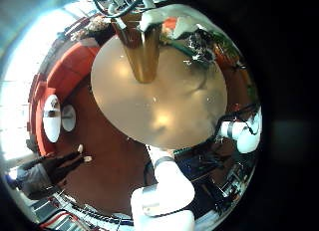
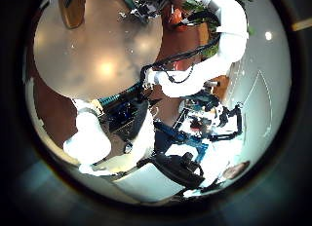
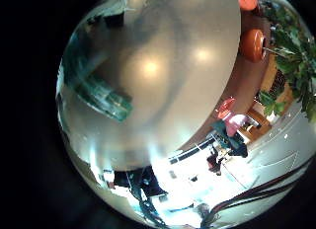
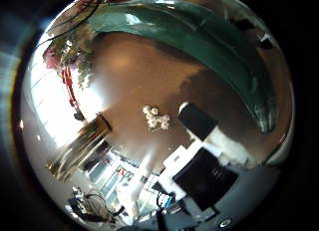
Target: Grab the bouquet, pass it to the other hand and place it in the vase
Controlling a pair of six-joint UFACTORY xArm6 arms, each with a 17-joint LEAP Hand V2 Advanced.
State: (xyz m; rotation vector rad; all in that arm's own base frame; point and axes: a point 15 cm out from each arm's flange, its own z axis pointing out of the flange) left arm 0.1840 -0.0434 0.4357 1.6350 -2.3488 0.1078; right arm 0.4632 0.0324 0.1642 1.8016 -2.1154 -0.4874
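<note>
Bouquet, pink blooms, green leaves

Tall, narrow vase standing upright on the round table, with the bouquet, a loose bunch of leafy stems and small blossoms, just beside it near the table's edge.

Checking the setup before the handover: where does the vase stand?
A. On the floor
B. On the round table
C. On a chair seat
B: in the left little finger side palm view the vase stands upright on the round table, near its edge.
</note>
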